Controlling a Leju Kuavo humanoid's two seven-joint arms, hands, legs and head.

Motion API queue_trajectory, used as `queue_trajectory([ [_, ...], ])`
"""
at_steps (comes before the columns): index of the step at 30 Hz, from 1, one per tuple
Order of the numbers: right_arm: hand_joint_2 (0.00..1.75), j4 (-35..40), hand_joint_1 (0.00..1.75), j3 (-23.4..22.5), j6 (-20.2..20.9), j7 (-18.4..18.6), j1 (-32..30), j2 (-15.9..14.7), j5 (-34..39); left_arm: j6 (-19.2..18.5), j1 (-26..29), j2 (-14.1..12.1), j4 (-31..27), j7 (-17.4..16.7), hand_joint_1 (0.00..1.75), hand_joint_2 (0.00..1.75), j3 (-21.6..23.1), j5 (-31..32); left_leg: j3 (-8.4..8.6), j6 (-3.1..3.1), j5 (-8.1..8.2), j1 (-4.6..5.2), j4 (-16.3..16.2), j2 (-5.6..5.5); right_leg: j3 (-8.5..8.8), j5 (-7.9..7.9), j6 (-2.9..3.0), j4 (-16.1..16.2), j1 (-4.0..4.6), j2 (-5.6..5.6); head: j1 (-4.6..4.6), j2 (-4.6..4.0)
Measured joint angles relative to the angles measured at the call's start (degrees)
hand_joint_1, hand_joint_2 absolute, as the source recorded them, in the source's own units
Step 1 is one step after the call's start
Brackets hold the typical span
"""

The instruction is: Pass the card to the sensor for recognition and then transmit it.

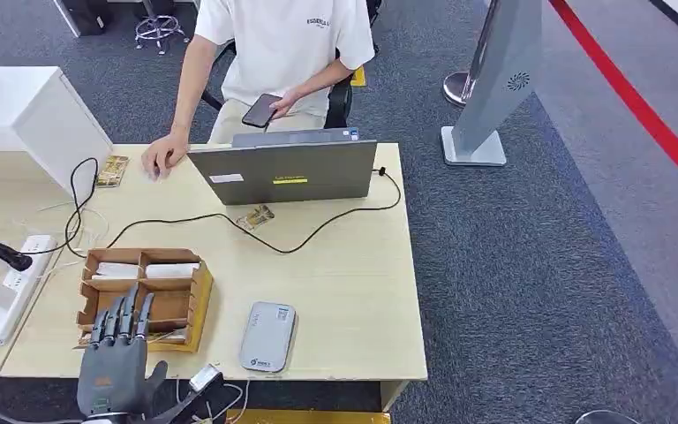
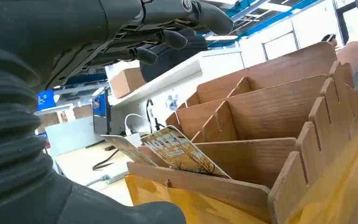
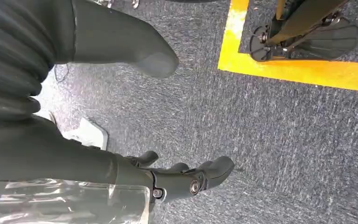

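A wooden card box (image 1: 185,305) with several compartments sits near the table's front left. In the left wrist view a patterned card (image 2: 182,151) leans in the nearest compartment of the box (image 2: 270,112). My left hand (image 1: 119,353) hovers over the box's near edge, fingers straight and apart, holding nothing; its fingers (image 2: 168,39) reach above the card without touching it. The grey card sensor (image 1: 267,336) lies flat to the right of the box. My right hand (image 3: 168,179) hangs over the carpet floor with its fingers loosely curved and nothing in it.
A person sits behind the table with a phone, one hand (image 1: 162,157) on the tabletop beside a grey laptop (image 1: 284,172). A black cable (image 1: 300,238) crosses the table. A loose card (image 1: 256,217) lies mid-table. A power strip (image 1: 13,283) lies at the left edge.
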State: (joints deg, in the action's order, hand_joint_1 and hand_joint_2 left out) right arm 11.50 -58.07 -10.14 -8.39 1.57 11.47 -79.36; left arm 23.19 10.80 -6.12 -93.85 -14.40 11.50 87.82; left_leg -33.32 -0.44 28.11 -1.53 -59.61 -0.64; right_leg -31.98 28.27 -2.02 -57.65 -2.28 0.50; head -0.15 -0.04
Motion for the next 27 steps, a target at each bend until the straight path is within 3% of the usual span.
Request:
queue_trajectory([
  [27,1.75,0.00,0.00,-0.07,0.37,0.33,0.00,0.00,-0.44,0.48,0.45,0.02,-0.33,-0.42,0.00,1.75,-2.67,0.00,0.00,0.00,0.00,0.00,0.00,0.00,0.00,0.00,0.00,0.00,0.00,0.00,0.00,0.00],
])
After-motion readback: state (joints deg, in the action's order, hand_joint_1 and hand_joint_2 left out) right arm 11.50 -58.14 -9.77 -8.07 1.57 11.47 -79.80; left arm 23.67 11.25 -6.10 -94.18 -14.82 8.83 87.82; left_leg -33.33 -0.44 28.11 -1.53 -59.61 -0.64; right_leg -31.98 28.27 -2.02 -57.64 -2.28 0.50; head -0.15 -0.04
